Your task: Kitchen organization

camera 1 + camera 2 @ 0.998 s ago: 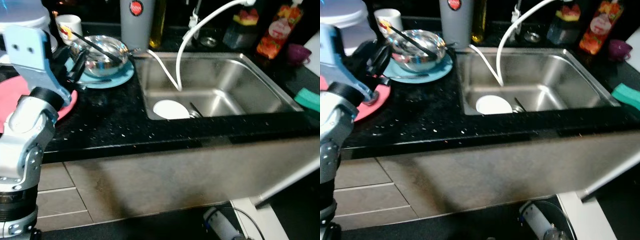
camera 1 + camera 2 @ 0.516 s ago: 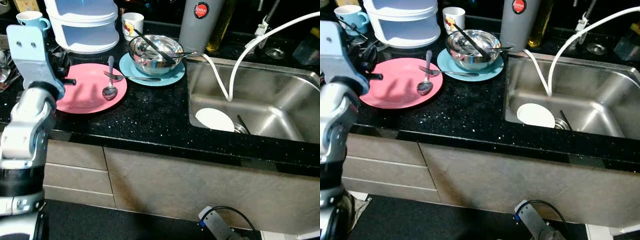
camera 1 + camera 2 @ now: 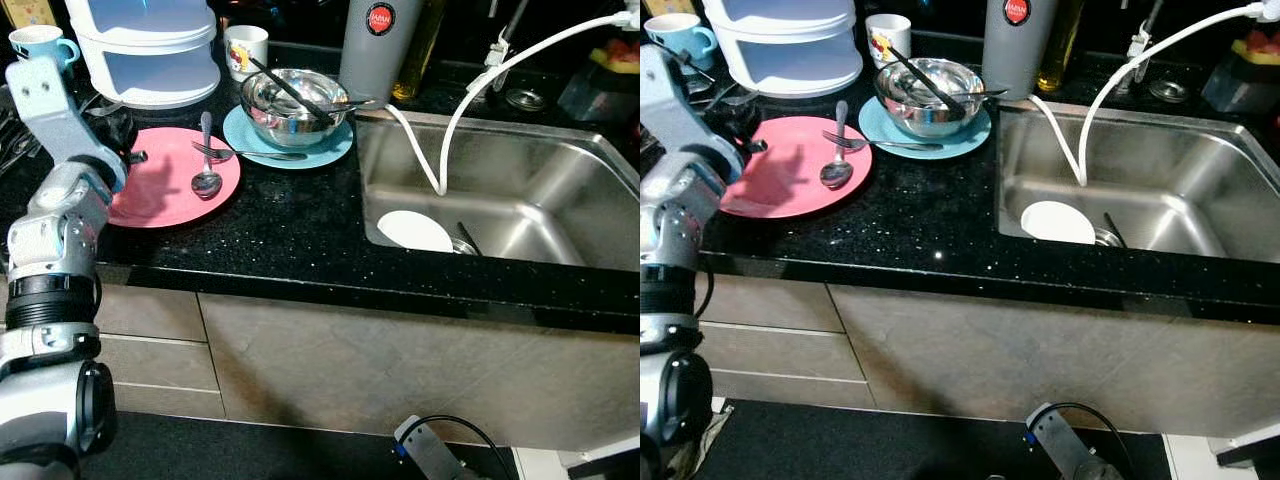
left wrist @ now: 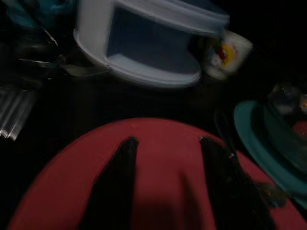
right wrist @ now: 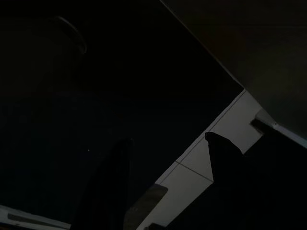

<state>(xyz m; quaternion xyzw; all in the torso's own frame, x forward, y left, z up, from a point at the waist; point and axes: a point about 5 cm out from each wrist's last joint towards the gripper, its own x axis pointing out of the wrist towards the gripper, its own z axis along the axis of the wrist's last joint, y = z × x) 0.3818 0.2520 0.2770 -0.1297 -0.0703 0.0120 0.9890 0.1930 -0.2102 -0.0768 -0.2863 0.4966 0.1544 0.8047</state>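
A pink plate [image 3: 165, 190] lies on the black counter with a spoon [image 3: 206, 178] on it. Beside it, a teal plate [image 3: 290, 145] carries a steel bowl [image 3: 292, 95] with a black utensil inside, and a fork [image 3: 245, 153] rests on its rim. My left gripper [image 3: 128, 150] hovers over the pink plate's left part. In the left wrist view its gripper [image 4: 165, 141] is open above the pink plate [image 4: 163, 191] with nothing between the fingers. My right gripper [image 5: 165, 139] hangs open in the dark above floor tiles.
A white stacked container [image 3: 145, 50], a blue mug [image 3: 35, 42] and a white printed mug [image 3: 245, 48] stand at the back left. A grey canister [image 3: 372, 45] is by the steel sink [image 3: 560, 190], which holds a white plate [image 3: 413, 230] and a white hose [image 3: 465, 100].
The camera has swung left from the sink toward the dishes and then settled. My left gripper has moved left and down to the pink plate's left side. The dishes have not moved.
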